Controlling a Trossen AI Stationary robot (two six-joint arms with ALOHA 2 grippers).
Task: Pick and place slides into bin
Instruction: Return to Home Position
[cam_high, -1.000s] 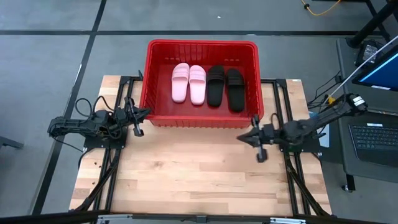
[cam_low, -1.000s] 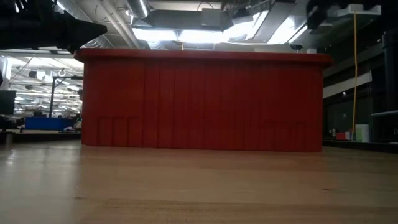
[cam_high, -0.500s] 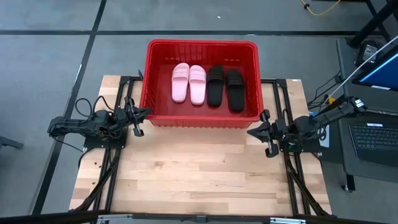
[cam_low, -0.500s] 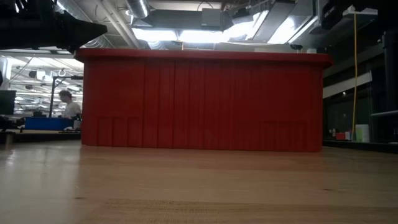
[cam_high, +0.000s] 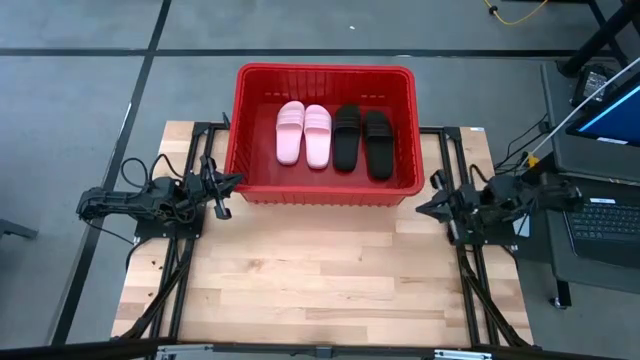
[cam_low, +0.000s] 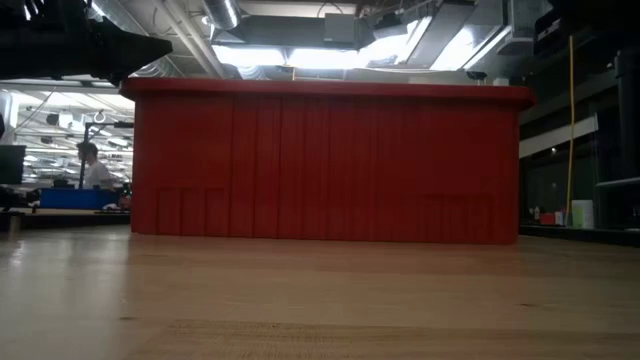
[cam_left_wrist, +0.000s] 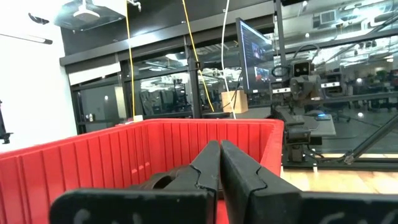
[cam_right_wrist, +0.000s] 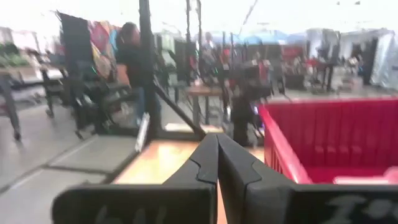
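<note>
High: four slides (cam_high: 333, 138) side by side in bin (cam_high: 325, 70); left gripper (cam_high: 236, 180) just beside bin wall, right gripper (cam_high: 420, 208) near its right corner.
Low: bin flat on table (cam_low: 300, 300).
Left wrist: fingers (cam_left_wrist: 202, 171) together, empty.
Right wrist: likewise.
Risk: homing swing clips bin, shoves it.

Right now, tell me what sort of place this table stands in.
Probably a robotics lab in an open industrial hall: bare ceiling ducts and strip lights overhead, a monitor and laptop beside the table, and a person working far behind.
</note>
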